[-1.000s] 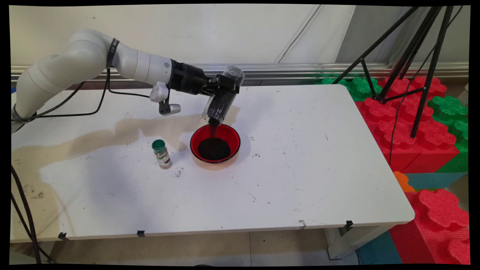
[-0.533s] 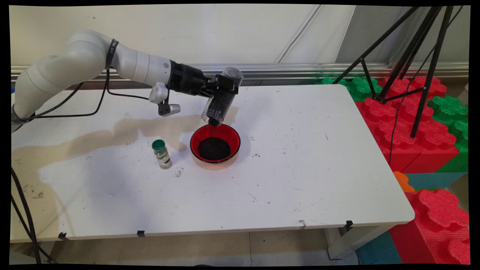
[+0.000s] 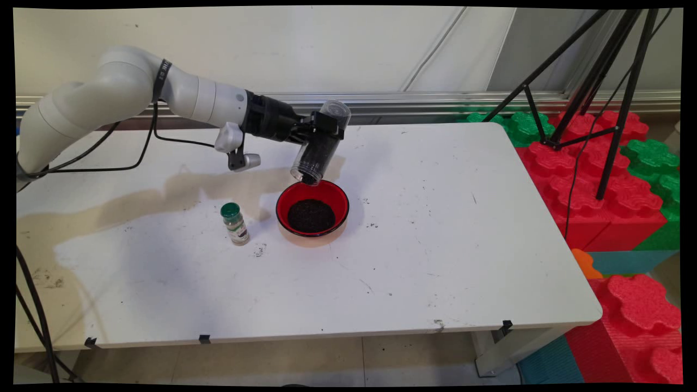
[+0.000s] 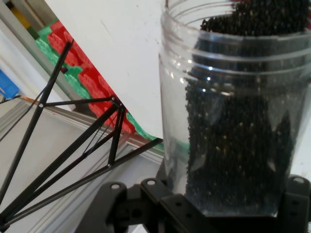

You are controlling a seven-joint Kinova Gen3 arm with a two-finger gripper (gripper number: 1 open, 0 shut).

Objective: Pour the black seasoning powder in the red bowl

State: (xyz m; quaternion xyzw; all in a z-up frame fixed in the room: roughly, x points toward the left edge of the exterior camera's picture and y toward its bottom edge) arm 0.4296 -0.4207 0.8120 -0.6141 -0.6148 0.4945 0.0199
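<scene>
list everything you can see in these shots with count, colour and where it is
jar: 1, clear plastic, holding black grains, tilted mouth-down over the bowl's far rim
bowl: 1, red, table centre, black grains inside
spice bottle: 1, green cap, upright, left of the bowl
table: 1, white, scattered dark specks
tripod: 1, black, right rear
foam blocks: several, red and green, right of the table
arm: 1, white, from the left
gripper: 1, black, clamped on the jar
</scene>
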